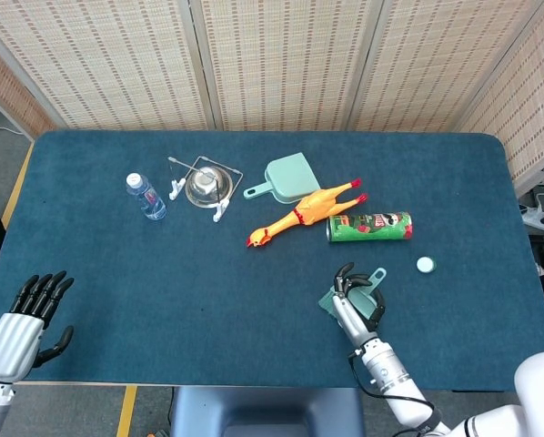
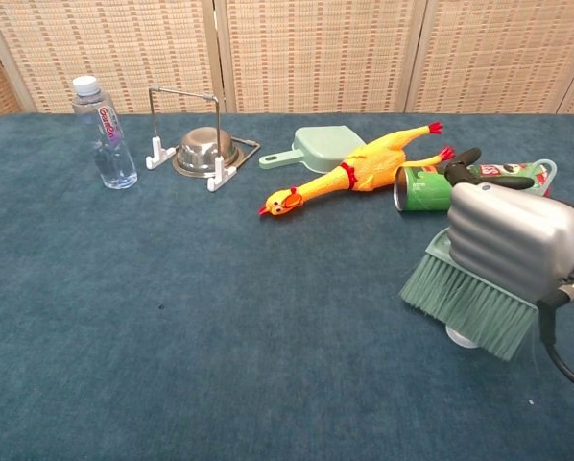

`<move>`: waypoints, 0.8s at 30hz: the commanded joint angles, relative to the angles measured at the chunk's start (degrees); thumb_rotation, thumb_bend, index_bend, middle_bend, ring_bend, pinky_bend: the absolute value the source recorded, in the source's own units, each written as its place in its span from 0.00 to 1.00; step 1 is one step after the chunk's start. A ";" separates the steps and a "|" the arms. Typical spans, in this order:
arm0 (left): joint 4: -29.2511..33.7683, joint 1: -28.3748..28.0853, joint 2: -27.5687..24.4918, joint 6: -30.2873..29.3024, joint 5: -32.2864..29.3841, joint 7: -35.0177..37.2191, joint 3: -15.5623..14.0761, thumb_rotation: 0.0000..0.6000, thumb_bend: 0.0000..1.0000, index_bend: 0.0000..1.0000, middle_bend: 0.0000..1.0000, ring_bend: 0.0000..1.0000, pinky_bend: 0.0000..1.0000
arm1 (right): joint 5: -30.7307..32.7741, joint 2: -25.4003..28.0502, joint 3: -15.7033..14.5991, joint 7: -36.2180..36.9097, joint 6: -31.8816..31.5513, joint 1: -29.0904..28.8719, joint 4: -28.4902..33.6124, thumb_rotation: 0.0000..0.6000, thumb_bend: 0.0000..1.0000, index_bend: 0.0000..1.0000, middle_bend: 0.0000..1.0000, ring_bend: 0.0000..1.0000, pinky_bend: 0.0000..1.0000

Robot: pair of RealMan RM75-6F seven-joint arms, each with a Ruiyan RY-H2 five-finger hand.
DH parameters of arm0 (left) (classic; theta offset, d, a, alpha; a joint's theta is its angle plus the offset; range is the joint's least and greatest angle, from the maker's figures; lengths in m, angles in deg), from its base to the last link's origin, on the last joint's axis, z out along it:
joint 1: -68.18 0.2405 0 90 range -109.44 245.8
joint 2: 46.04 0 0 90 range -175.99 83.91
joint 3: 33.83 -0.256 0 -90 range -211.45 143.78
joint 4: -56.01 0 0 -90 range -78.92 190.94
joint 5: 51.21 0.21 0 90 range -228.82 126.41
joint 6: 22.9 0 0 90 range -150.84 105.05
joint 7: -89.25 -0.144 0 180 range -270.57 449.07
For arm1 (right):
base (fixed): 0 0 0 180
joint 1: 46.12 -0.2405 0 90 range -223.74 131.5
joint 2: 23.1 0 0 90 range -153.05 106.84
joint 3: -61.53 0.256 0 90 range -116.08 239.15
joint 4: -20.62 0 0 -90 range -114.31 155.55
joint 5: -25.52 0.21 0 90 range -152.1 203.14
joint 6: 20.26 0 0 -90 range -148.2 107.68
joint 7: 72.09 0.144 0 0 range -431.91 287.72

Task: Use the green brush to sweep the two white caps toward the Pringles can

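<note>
My right hand grips the green brush near the table's front right. Its bristles point down and left onto the cloth. One white cap peeks out from under the bristles in the chest view; the head view hides it. The other white cap lies to the right, just below the can's right end. The Pringles can lies on its side right behind the brush. My left hand hovers open at the front left corner, holding nothing.
A yellow rubber chicken lies left of the can, with a green dustpan behind it. A steel bowl in a wire rack and a water bottle stand at the back left.
</note>
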 commanded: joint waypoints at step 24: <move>0.22 0.05 0.30 0.29 -0.04 -1.09 0.07 1.00 0.41 0.00 0.00 0.00 0.05 | -1.72 5.39 1.63 12.70 1.26 -0.43 2.87 1.00 0.49 0.93 0.84 0.59 0.30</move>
